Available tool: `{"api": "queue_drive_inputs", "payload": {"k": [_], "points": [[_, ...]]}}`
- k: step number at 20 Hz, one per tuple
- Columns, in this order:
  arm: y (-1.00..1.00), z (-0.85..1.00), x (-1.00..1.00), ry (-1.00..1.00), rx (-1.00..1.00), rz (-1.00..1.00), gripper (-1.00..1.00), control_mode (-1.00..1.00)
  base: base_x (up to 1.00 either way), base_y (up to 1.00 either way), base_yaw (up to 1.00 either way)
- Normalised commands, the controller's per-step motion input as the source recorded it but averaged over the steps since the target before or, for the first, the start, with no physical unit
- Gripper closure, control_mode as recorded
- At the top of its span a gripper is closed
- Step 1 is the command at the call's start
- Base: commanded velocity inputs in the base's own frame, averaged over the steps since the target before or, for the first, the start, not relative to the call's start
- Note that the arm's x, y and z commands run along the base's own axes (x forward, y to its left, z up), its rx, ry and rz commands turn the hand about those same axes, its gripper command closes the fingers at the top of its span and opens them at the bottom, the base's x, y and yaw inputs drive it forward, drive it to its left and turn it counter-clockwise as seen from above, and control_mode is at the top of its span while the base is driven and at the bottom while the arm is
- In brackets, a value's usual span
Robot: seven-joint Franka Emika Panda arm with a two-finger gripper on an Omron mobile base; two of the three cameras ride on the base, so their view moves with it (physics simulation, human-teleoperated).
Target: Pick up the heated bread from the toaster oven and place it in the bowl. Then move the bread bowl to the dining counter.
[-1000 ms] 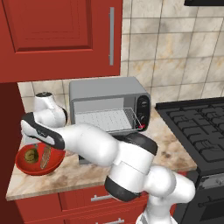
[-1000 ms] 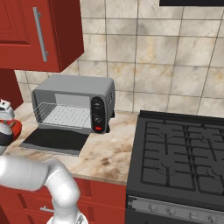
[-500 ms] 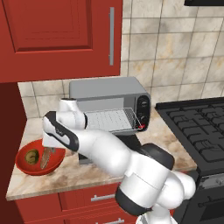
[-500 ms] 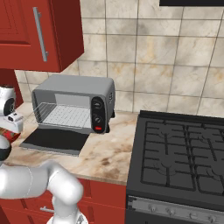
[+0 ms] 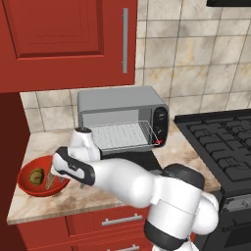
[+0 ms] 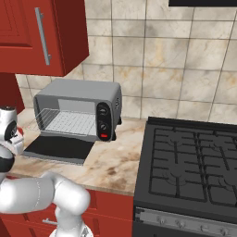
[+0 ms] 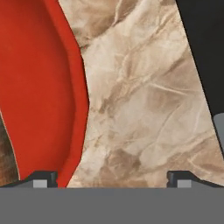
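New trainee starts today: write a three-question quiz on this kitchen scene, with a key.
1. True or false: the roll lies in the red bowl.
2. The toaster oven door is: A) shut B) open, folded down C) missing
3. Fill in: the gripper straddles the bowl's ____, one fingertip over the bowl, the other over the counter.

Key: 1 true; 2 B; 3 rim

No lettering, brand, number or sign can be read anywhere: the black control panel at three o'clock on the toaster oven carries only plain knobs and a red button, with no legible marks.
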Motion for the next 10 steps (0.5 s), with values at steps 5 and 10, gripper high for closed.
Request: {"api": "queue_drive_inputs", "payload": {"k": [5, 10], "points": [[0.13, -0.24, 0.21, -0.12, 0.0, -0.09, -1.0, -1.0, 0.0, 0.0, 0.0], [0.23, -0.22, 0.4, -0.2, 0.0, -0.08, 1.0, -1.0, 0.0, 0.0, 0.0]]}}
